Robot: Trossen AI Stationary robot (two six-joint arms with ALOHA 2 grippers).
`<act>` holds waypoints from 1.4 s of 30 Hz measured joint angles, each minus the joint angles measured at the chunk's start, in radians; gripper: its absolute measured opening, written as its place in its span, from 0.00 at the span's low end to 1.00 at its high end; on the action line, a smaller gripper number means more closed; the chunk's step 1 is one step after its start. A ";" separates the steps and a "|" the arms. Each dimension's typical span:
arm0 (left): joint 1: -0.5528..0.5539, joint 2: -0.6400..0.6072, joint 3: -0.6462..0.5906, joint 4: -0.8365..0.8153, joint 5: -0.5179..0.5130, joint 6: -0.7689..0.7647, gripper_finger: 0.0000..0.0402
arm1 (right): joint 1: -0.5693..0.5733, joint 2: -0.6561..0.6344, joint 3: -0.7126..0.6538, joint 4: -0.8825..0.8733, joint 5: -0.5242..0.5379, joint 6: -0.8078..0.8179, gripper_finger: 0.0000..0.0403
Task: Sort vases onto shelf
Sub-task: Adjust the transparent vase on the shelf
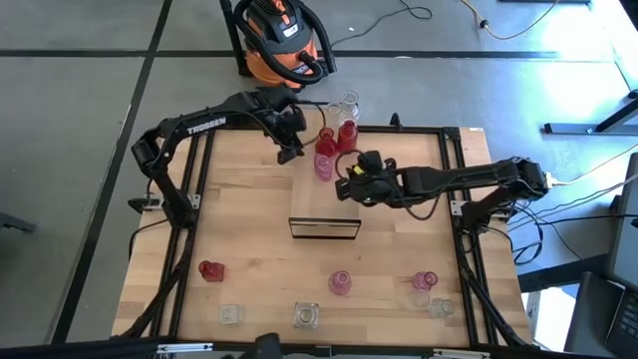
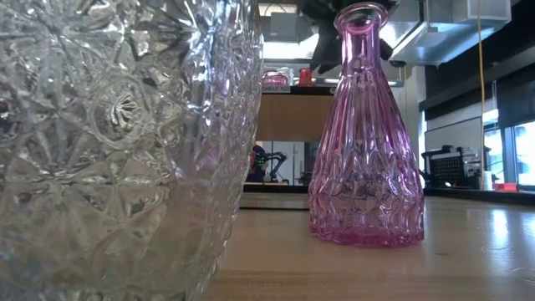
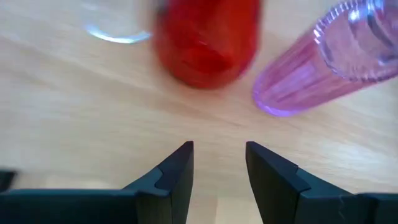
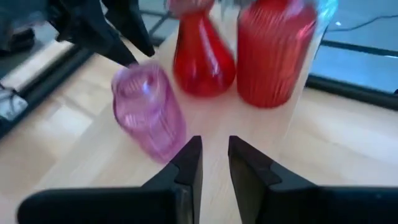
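Observation:
The shelf [image 1: 324, 199] is a light-wood plank with a dark front edge [image 1: 324, 228]. At its far end stand two clear vases [image 1: 348, 103], two red vases [image 1: 326, 140] [image 1: 347, 135] and a pink vase [image 1: 324, 165]. My left gripper [image 1: 290, 150] hovers open just left of the pink one; in the left wrist view [image 3: 219, 155] a red vase [image 3: 208, 43] and the pink vase [image 3: 323, 62] lie ahead. My right gripper [image 1: 345, 185] is narrowly open [image 4: 214, 152] on the near right of the pink vase [image 4: 149, 112], facing both red vases [image 4: 202, 62] [image 4: 273, 50].
Along the table's near edge stand a red vase [image 1: 210, 270], clear vases [image 1: 230, 314] [image 1: 306, 316] [image 1: 439, 307] and pink vases [image 1: 340, 283] [image 1: 426, 282]. The low view shows a clear cut-glass vase [image 2: 125, 142] and a pink one [image 2: 365, 142] close up. An orange vacuum [image 1: 279, 40] sits beyond the far edge.

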 joint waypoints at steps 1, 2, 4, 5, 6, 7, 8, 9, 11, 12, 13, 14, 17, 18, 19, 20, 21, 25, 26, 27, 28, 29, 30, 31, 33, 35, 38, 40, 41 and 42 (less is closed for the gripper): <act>0.017 -0.016 0.000 -0.014 0.004 -0.001 0.35 | 0.000 -0.012 0.000 0.002 0.017 0.000 0.17; 0.029 -0.030 -0.001 -0.023 0.007 -0.001 0.35 | -0.001 -0.025 0.000 0.003 0.035 -0.001 0.17; 0.040 -0.064 0.000 0.015 0.034 -0.016 0.35 | -0.010 -0.050 0.000 0.015 0.066 -0.005 0.17; 0.052 -0.082 0.000 0.027 0.061 -0.024 0.35 | -0.021 -0.063 0.000 0.030 0.078 -0.015 0.17; 0.061 -0.098 0.000 0.039 0.087 -0.036 0.35 | -0.036 -0.074 0.000 0.056 0.078 -0.039 0.17; 0.063 -0.111 0.000 0.071 0.116 -0.052 0.35 | -0.057 -0.085 0.000 0.094 0.067 -0.078 0.17; 0.064 -0.119 0.001 0.108 0.133 -0.075 0.35 | -0.081 -0.093 0.000 0.136 0.039 -0.131 0.17; 0.065 -0.125 0.001 0.137 0.152 -0.102 0.35 | -0.108 -0.099 0.000 0.193 -0.010 -0.194 0.17; 0.064 -0.129 0.001 0.197 0.174 -0.158 0.35 | -0.171 -0.105 0.001 0.310 -0.135 -0.300 0.17; 0.064 -0.129 0.003 0.229 0.180 -0.182 0.35 | -0.204 -0.108 0.008 0.345 -0.200 -0.329 0.17; 0.063 -0.129 0.009 0.250 0.186 -0.205 0.35 | -0.241 -0.108 0.026 0.355 -0.252 -0.342 0.17; 0.063 -0.129 0.018 0.268 0.184 -0.226 0.35 | -0.276 -0.106 0.051 0.352 -0.287 -0.345 0.17; 0.064 -0.129 0.055 0.337 0.132 -0.275 0.35 | -0.375 -0.100 0.138 0.278 -0.317 -0.387 0.17; 0.068 -0.129 0.072 0.346 0.111 -0.288 0.35 | -0.404 -0.092 0.170 0.257 -0.319 -0.409 0.17; 0.074 -0.129 0.090 0.352 0.092 -0.303 0.35 | -0.430 -0.087 0.206 0.236 -0.328 -0.428 0.17; 0.080 -0.129 0.109 0.357 0.082 -0.318 0.35 | -0.457 -0.079 0.239 0.206 -0.347 -0.445 0.17; 0.087 -0.121 0.130 0.359 0.079 -0.337 0.35 | -0.483 -0.066 0.278 0.180 -0.375 -0.458 0.17; 0.117 -0.043 0.230 0.321 0.150 -0.456 0.35 | -0.566 0.022 0.443 0.040 -0.523 -0.476 0.17; 0.120 -0.015 0.258 0.306 0.162 -0.481 0.35 | -0.576 0.052 0.484 0.001 -0.543 -0.477 0.17; 0.120 0.015 0.292 0.286 0.163 -0.498 0.35 | -0.583 0.081 0.522 -0.040 -0.558 -0.482 0.17; 0.119 0.042 0.331 0.257 0.156 -0.517 0.35 | -0.588 0.109 0.557 -0.082 -0.566 -0.493 0.17; 0.119 0.068 0.374 0.216 0.144 -0.521 0.35 | -0.588 0.133 0.593 -0.107 -0.567 -0.501 0.17; 0.118 0.097 0.423 0.169 0.129 -0.522 0.35 | -0.585 0.150 0.623 -0.126 -0.568 -0.505 0.17; 0.118 0.125 0.476 0.111 0.110 -0.521 0.35 | -0.584 0.163 0.648 -0.143 -0.568 -0.510 0.17; 0.119 0.184 0.580 -0.002 0.064 -0.507 0.35 | -0.582 0.175 0.677 -0.153 -0.570 -0.524 0.17; 0.119 0.238 0.681 -0.111 0.013 -0.479 0.35 | -0.581 0.176 0.679 -0.167 -0.571 -0.527 0.17; 0.125 0.307 0.807 -0.228 0.002 -0.444 0.35 | -0.584 0.168 0.679 -0.207 -0.565 -0.527 0.17; 0.129 0.347 0.861 -0.275 0.029 -0.442 0.35 | -0.584 0.157 0.679 -0.236 -0.550 -0.527 0.17; 0.130 0.364 0.877 -0.287 0.044 -0.442 0.35 | -0.584 0.154 0.679 -0.260 -0.549 -0.527 0.17; 0.130 0.378 0.888 -0.295 0.057 -0.443 0.35 | -0.583 0.153 0.679 -0.276 -0.546 -0.527 0.17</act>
